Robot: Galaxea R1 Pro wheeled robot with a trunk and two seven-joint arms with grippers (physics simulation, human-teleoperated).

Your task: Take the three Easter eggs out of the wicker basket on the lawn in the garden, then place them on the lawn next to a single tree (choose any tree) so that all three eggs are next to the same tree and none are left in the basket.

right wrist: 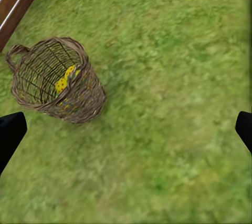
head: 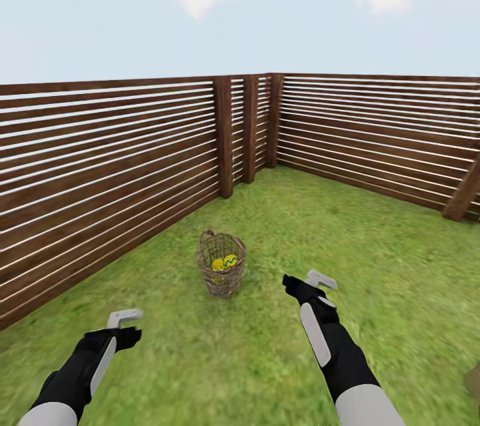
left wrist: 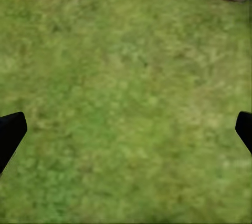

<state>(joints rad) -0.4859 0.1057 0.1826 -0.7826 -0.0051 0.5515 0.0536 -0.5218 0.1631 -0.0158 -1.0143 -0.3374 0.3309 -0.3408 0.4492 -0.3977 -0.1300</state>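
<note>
Eggs (head: 225,263) sit in the wicker basket (head: 221,272) at twelve o'clock. Both grippers, left (head: 127,321) and right (head: 308,279), hang wide open and empty. The smooth, probably slippery eggs want gripping across the middle.

Bright, even daylight on my feeds; no glare. Renders soft throughout, lawn (head: 373,259) texture smeared, blurriest in left wrist view. Faint shadow beside basket (right wrist: 55,79) in right wrist view. Fence (head: 100,153) slats crisp.
</note>
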